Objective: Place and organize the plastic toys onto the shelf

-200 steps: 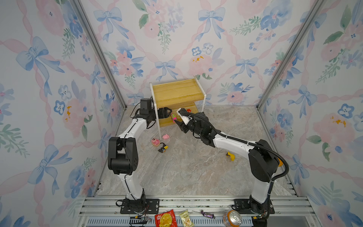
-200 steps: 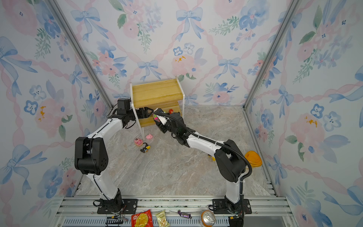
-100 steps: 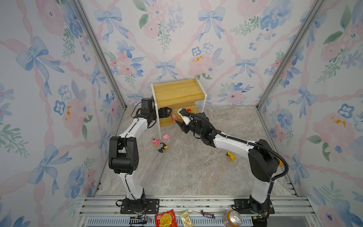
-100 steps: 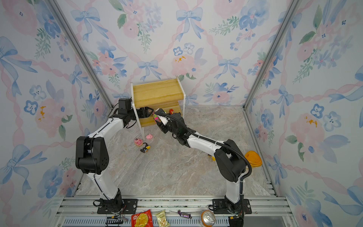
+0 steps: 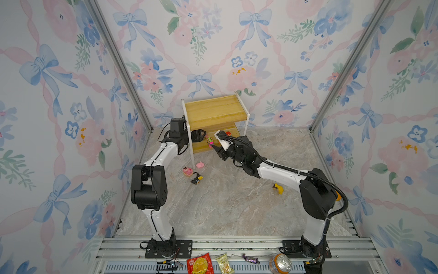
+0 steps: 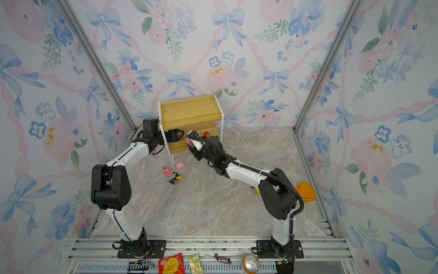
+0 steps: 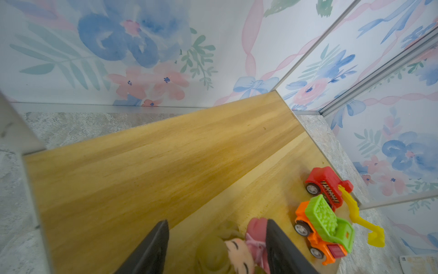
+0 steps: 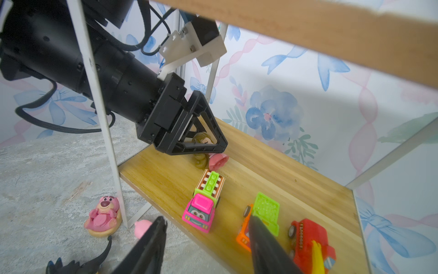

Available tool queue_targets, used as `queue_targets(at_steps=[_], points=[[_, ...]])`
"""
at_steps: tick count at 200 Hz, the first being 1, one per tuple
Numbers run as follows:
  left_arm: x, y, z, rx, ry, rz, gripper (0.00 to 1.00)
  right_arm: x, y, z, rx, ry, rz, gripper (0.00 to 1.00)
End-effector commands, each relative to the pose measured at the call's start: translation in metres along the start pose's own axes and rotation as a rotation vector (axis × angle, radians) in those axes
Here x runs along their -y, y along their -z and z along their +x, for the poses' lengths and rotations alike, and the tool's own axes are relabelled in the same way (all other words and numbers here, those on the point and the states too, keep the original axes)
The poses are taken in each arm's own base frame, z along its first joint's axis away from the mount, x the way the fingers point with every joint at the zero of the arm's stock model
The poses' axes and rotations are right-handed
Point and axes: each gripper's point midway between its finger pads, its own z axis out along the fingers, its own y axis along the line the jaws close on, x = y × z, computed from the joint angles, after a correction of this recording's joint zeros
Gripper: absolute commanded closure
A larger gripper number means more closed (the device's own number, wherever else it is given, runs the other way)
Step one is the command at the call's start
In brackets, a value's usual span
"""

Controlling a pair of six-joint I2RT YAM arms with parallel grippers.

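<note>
My left gripper [image 7: 216,223] straddles the pink-dress doll [image 7: 239,249], which lies on the shelf [image 7: 260,185] lower board; jaws apart, not clamped. My right gripper [image 8: 207,220] is spread, empty. Placing step; next I'd back out and fetch the pink pig [image 5: 200,164].

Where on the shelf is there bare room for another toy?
The top board is bare. On the lower board, a patch is free between the white front post and the pink car. The back of that board is bare too; the rest is taken: green-orange car and red car side by side, the doll behind the pink car.
</note>
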Motion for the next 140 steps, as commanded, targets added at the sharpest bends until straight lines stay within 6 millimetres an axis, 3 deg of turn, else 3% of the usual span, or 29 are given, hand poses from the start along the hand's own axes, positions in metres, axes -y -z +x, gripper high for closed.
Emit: queue_targets(at_steps=[1,52,140], points=[[-0.022,0.003,0.010,-0.028,-0.045,-0.086,0.36,0.010,0.007,-0.014,0.043,-0.017,0.028,0.42],[-0.040,0.012,0.006,-0.011,-0.005,-0.120,0.40,0.010,0.007,-0.015,0.049,-0.019,0.027,0.42],[-0.042,0.015,0.003,0.001,0.043,-0.088,0.46,0.010,0.010,-0.017,0.057,-0.023,0.030,0.42]])
